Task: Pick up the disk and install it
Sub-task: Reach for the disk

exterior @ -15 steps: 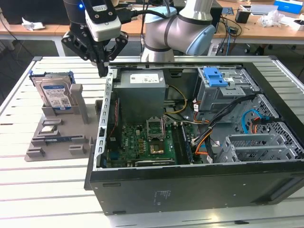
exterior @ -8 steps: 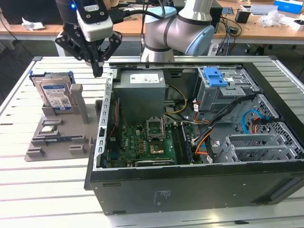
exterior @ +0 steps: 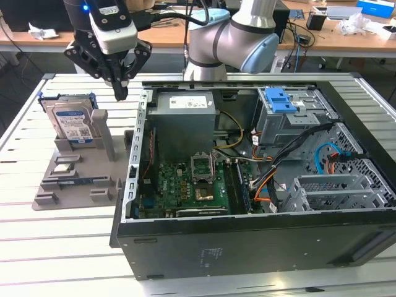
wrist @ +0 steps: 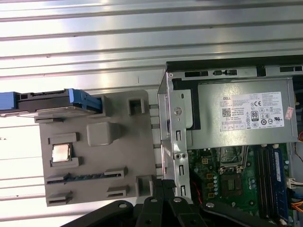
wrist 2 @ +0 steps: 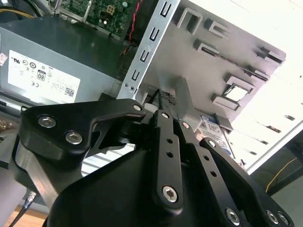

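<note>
Worktop (exterior: 74, 247), slatted, carries two items: an open case (exterior: 247, 241) on the exterior view's right and a grey holder (exterior: 74, 185) on the exterior view's left, just beside the case wall.

Near part of the holder: shallow seats, one holding a chip (wrist: 61, 152), as the first wrist view shows.

Far part of the holder: the disk (exterior: 73, 122) stands on edge in a slot, upright, label face toward the near side, blue carrier framing it. Its long top edge runs left to right across the exterior view; the first wrist view shows the disk (wrist: 52, 101) edge-on from above, with carrier ends projecting at both sides.

Hand (exterior: 120, 93): hovers above the far right corner of the holder, close to the case wall, pointing down. Fingers are drawn together at the tips, with nothing between them. It touches neither disk nor holder.

Governing relation: the disk lies to the exterior view's left of the hand and below it, near but apart. A grey post on the holder stands between the two.

Farther right, inside the case: power supply (exterior: 184, 117), then the drive cage (exterior: 291, 120), well apart from the disk. Judgement: the pick-up is not yet begun.
</note>
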Motion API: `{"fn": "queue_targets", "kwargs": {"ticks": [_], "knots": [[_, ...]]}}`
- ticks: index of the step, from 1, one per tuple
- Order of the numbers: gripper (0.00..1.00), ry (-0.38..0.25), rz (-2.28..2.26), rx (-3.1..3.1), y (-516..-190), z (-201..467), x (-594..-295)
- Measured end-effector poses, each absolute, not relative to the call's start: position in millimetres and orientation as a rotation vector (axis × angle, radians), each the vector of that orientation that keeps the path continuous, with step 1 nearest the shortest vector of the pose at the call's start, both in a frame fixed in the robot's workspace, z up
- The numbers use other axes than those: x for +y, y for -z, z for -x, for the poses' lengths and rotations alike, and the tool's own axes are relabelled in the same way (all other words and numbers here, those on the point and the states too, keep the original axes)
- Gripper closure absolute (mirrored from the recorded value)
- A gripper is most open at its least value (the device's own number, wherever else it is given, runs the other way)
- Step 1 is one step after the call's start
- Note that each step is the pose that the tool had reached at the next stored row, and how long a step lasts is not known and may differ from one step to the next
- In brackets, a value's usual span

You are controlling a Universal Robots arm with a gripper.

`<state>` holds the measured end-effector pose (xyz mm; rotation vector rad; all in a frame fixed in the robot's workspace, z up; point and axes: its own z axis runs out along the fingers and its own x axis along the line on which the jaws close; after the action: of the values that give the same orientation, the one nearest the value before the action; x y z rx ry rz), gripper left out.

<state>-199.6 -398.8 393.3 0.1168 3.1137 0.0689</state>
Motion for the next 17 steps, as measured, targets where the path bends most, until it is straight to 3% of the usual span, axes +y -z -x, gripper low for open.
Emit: {"fn": "queue_targets", "kwargs": {"ticks": [17], "knots": [[0.9,-0.069,-0.117,3.114,-393,221,-399]]}}
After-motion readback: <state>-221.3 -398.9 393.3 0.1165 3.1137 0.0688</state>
